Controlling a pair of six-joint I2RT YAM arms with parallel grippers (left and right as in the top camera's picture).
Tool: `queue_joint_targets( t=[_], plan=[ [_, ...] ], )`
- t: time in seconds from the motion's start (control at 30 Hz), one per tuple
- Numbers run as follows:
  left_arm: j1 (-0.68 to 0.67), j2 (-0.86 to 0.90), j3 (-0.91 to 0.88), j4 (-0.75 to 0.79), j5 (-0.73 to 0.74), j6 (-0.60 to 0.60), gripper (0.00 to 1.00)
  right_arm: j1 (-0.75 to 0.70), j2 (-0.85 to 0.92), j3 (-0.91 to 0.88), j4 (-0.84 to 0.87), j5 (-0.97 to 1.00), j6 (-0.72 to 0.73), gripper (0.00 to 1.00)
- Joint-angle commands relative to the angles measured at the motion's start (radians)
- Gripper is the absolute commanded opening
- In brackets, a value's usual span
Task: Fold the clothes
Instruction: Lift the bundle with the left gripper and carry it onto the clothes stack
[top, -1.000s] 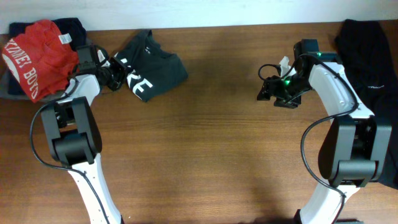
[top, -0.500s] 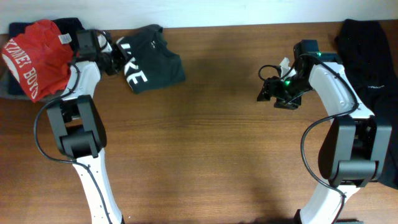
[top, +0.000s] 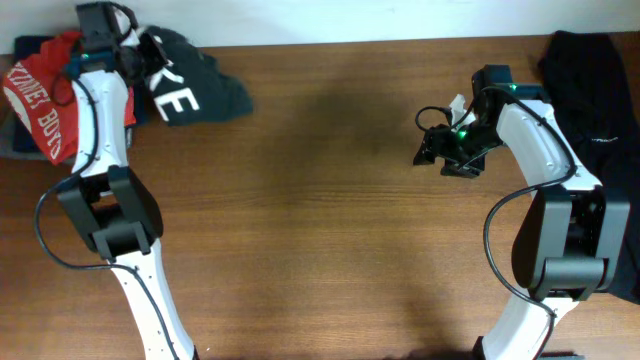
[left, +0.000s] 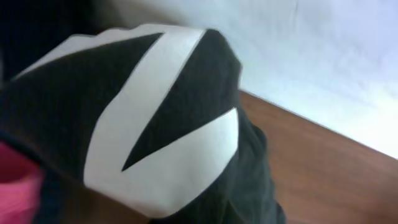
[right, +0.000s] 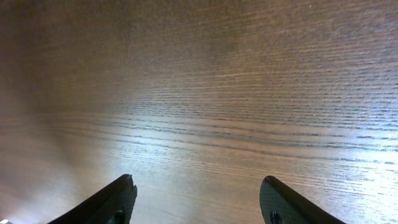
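**Clothes on tabletop, far edge**

Dark T-shirt (top: 195, 90), big white lettering: bunched at the far-left edge of the tabletop (top: 320, 220). One end is gathered up at the left end effector (top: 140, 52), which is pinched closed on the cloth. The shirt fills much of the left wrist view.

Red garment (top: 40, 95), white lettering: just beside it, in the left corner.

Black garment (top: 590, 70): far-right edge.

Right end effector (right: 196, 193): fingers parted wide, holding nothing, above bare wood.
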Motion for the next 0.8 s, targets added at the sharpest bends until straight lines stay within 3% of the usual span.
queue_joint_targets(
  t=[0.0,0.43,0.77],
  plan=[
    [0.015,-0.001,0.094,-0.017,-0.111,0.088,0.01,-0.003,0.004,-0.005,-0.003,0.002,0.005,0.69],
    [0.093,-0.001,0.102,-0.01,-0.24,0.177,0.01,-0.003,0.004,-0.005,-0.02,0.002,0.005,0.68],
    [0.158,-0.001,0.107,0.013,-0.247,0.184,0.01,-0.003,0.004,-0.005,-0.032,0.002,0.005,0.68]
  ],
)
